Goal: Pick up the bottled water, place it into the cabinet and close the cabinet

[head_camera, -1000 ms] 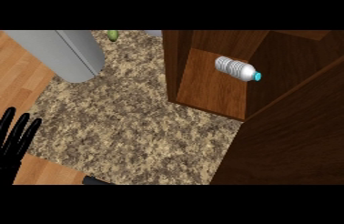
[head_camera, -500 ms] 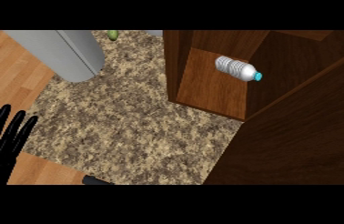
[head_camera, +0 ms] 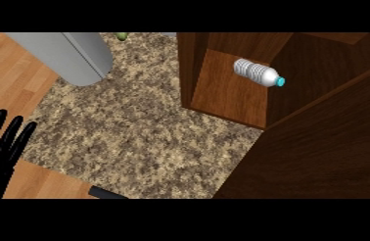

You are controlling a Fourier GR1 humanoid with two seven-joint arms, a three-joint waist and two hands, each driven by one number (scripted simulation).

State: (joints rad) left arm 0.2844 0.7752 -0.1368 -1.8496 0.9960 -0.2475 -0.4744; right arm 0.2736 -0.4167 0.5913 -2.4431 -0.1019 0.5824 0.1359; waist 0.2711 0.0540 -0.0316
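Head view: bottled water lying inside cabinet, door open, closing left; left hand released, resting; right hand unseen.

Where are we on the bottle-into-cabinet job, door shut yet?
Done: the bottled water lies on its side on the shelf inside the cabinet, with no hand on it. In hand: nothing; the left hand rests open at the view's left edge, and the right hand is out of view. Left: closing up; the cabinet door stands open at the lower right.
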